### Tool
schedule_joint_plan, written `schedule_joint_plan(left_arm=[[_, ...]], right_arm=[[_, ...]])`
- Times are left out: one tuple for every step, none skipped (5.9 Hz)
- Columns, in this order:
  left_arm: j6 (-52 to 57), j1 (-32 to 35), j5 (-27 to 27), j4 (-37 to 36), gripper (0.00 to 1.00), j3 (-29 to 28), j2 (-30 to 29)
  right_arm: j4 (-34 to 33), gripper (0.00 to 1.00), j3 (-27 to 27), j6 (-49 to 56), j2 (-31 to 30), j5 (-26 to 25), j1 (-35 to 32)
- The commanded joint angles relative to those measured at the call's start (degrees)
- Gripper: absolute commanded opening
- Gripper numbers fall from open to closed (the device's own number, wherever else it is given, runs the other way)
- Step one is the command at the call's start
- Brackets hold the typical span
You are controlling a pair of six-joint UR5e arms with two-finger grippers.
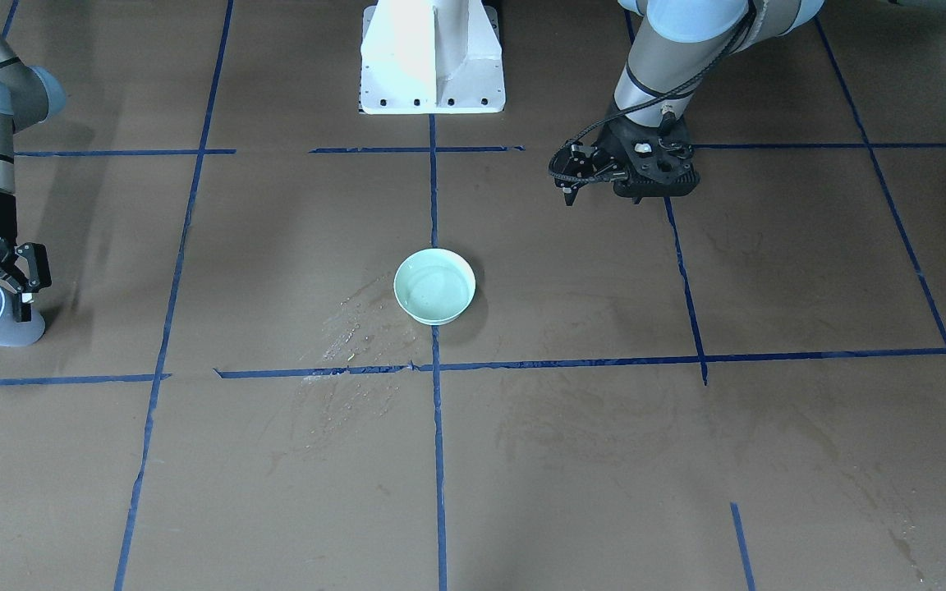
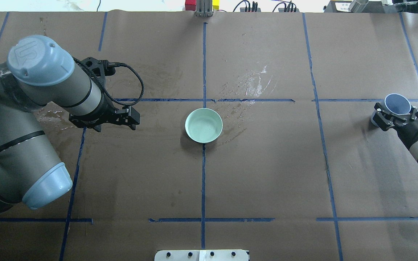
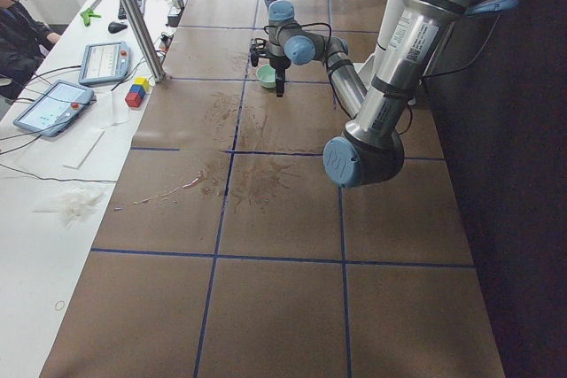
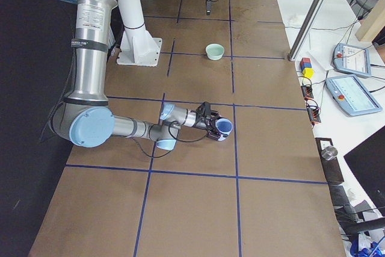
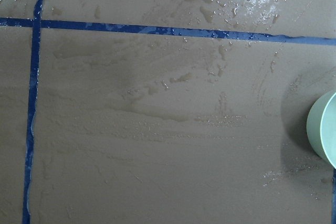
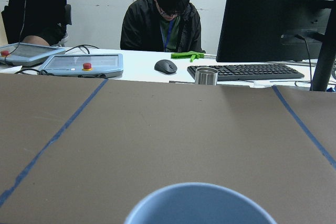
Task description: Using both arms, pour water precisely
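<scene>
Glistening water (image 2: 253, 82) smear beside green bowl (image 2: 203, 125)

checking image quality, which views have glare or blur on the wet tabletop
Overhead exterior: white glare on the spilled water beyond the pale green round bowl. Left wrist-mounted: bright sheen top right, droplets sharp. Right wrist-mounted: rim of the light blue cup looks soft.

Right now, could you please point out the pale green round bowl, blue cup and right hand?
Pale green round bowl (image 2: 191, 120): overhead view, inner wall.
Blue cup (image 2: 398, 102): overhead view, inside its mouth.
Right hand (image 2: 394, 112): overhead view, between its fingertips.
</scene>
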State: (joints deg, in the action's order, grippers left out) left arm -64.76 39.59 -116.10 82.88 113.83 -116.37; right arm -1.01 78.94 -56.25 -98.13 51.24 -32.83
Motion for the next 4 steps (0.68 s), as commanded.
schedule_joint_plan(left_arm=[[0.16, 0.05, 0.00, 0.00, 1.00, -0.10, 0.00], [0.16, 0.05, 0.00, 0.00, 1.00, -0.10, 0.00], [0.07, 0.05, 0.00, 0.00, 1.00, -0.10, 0.00], [-0.01, 0.05, 0.00, 0.00, 1.00, -0.02, 0.00]], right_arm=[[2.57, 1.00, -0.10, 0.00, -1.44, -0.52, 0.05], [3.29, 1.00, 0.34, 0.09, -1.63, -0.53, 0.05], [3.29, 1.00, 0.95, 0.09, -1.63, -0.61, 0.05], [3.29, 1.00, 2.26, 1.05, -1.72, -0.44, -0.13]])
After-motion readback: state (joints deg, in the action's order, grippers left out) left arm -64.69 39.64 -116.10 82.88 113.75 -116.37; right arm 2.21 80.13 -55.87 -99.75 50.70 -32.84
